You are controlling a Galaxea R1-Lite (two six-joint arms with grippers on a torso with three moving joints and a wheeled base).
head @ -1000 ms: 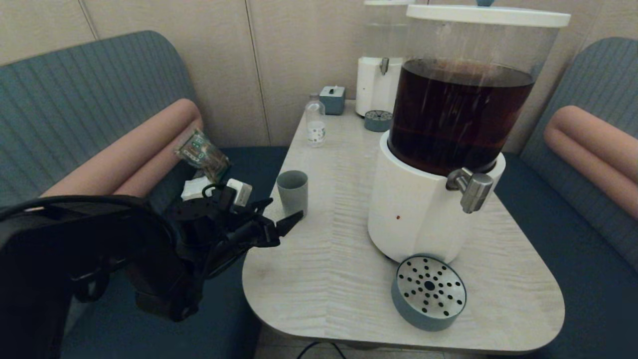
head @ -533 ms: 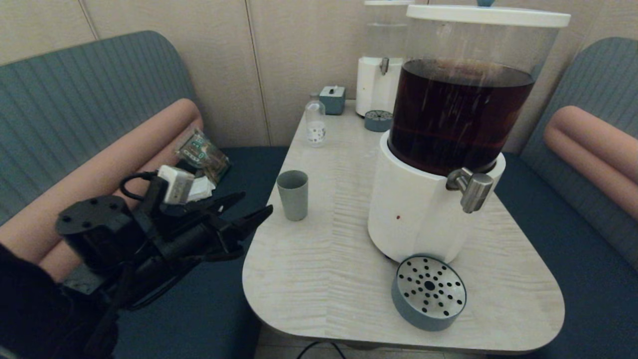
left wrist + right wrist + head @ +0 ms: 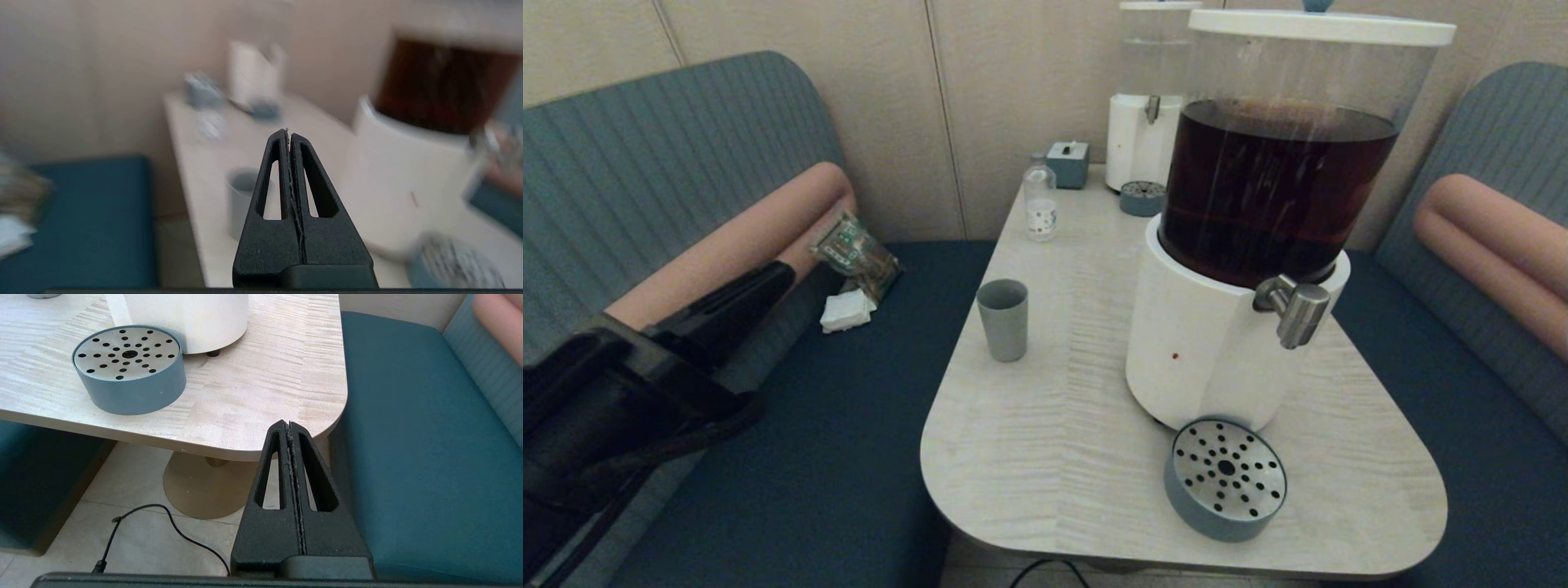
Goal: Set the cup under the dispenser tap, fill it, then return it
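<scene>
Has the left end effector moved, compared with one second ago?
Yes. The left end effector has pulled back, away from the cup and the table edge, toward the bench seat. It is shut now. The cup is where it was.

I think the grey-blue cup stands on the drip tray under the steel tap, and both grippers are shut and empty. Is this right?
Not fully. The head view shows the cup on the bare table, well left of the drip tray and tap. Both the left gripper and right gripper are indeed shut and empty.

Table carries cup, dispenser, drip tray
</scene>
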